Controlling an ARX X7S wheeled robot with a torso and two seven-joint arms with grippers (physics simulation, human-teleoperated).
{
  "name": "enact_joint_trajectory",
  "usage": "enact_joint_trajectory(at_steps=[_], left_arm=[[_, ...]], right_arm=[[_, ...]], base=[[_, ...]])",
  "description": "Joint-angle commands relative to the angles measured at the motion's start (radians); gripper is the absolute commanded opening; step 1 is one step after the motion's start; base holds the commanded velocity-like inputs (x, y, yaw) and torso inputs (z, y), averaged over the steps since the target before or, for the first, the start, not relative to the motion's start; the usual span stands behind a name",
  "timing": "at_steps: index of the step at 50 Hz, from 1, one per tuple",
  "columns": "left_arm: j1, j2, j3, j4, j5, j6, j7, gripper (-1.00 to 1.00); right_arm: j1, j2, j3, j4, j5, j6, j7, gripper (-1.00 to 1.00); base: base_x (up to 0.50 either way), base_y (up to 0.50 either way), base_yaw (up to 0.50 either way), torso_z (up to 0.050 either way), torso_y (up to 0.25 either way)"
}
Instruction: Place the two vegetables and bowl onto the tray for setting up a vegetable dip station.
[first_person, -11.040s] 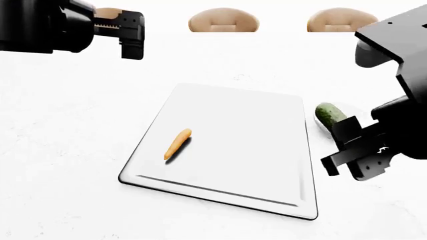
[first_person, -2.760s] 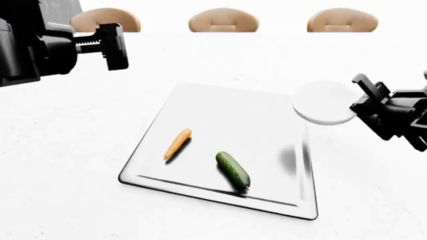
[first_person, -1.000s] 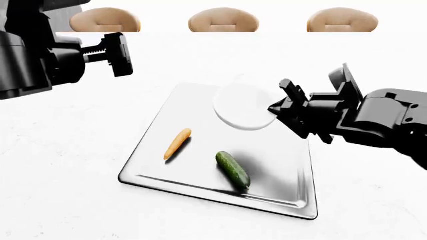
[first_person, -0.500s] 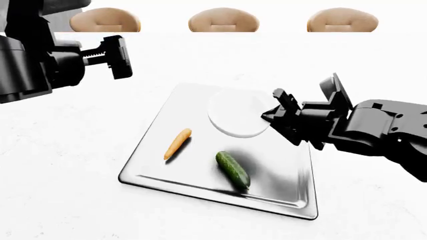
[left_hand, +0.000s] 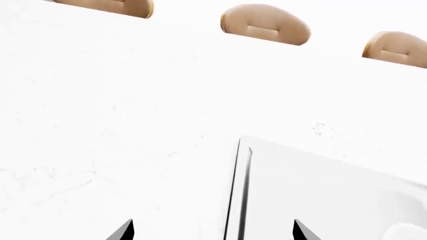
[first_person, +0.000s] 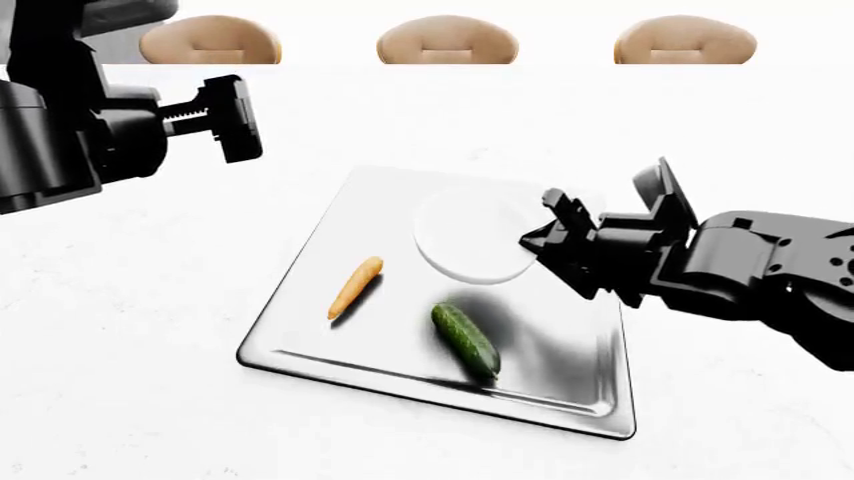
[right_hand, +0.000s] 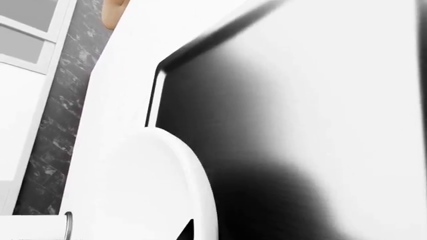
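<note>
The silvery tray (first_person: 400, 355) lies on the white table. The orange carrot (first_person: 355, 287) and the dark green cucumber (first_person: 466, 340) lie on its near half. My right gripper (first_person: 545, 228) is shut on the right rim of the white bowl (first_person: 470, 237) and holds it low over the tray's far half, with its shadow on the tray. The right wrist view shows the bowl (right_hand: 153, 190), one fingertip (right_hand: 189, 231) and the tray (right_hand: 320, 100). My left gripper (first_person: 235, 118) is open and empty, raised left of the tray; its wrist view (left_hand: 212, 232) shows the tray's corner (left_hand: 300, 180).
Three tan chair backs (first_person: 210, 40) (first_person: 446, 42) (first_person: 685, 42) stand along the table's far edge. The white tabletop (first_person: 134, 330) stretches around the tray. The right wrist view shows the table's edge and dark marbled floor (right_hand: 67, 100) beyond it.
The cucumber has gone from the table at the right onto the tray. My right gripper has carried the bowl left and down over the tray. The left arm has barely moved.
</note>
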Motion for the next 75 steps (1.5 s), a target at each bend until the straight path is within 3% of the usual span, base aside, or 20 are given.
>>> enact_joint_trajectory(at_steps=[1, 15, 16, 30, 41, 51, 69, 75], left_arm=[[0.001, -0.004, -0.002, -0.001, 0.001, 0.001, 0.003, 1.0], [0.008, -0.011, -0.006, 0.01, -0.003, 0.006, 0.0, 1.0], [0.01, -0.013, -0.008, 0.015, -0.006, 0.008, -0.001, 1.0], [0.014, -0.025, -0.017, 0.027, -0.015, 0.018, -0.011, 1.0], [0.005, -0.025, -0.019, 0.038, -0.024, 0.011, -0.02, 1.0], [0.0, -0.064, -0.032, 0.15, -0.08, -0.007, -0.072, 1.0], [-0.025, -0.197, -0.08, 0.464, -0.167, -0.007, -0.233, 1.0], [-0.024, -0.236, -0.121, 0.572, -0.189, 0.021, -0.23, 1.0]], right_arm=[[-0.002, -0.009, 0.014, 0.012, -0.003, 0.001, -0.023, -1.0], [-0.015, -0.015, 0.022, 0.024, -0.011, -0.018, -0.034, -1.0], [-0.016, -0.016, 0.024, 0.027, -0.011, -0.018, -0.042, 1.0], [-0.009, 0.003, 0.036, 0.002, -0.012, -0.037, -0.019, 1.0], [0.073, 0.118, 0.058, -0.138, -0.011, -0.032, 0.113, 1.0], [0.212, 0.244, 0.092, -0.442, -0.084, -0.047, 0.358, 1.0], [0.393, 0.492, 0.203, -0.907, -0.22, -0.024, 0.65, 1.0], [0.416, 0.581, 0.226, -1.06, -0.291, 0.002, 0.723, 1.0]], base=[[0.0, 0.0, 0.0, 0.0, 0.0], [0.0, 0.0, 0.0, 0.0, 0.0], [0.0, 0.0, 0.0, 0.0, 0.0], [0.0, 0.0, 0.0, 0.0, 0.001], [0.0, 0.0, 0.0, 0.0, 0.0], [0.0, 0.0, 0.0, 0.0, 0.0], [0.0, 0.0, 0.0, 0.0, 0.0], [0.0, 0.0, 0.0, 0.0, 0.0]])
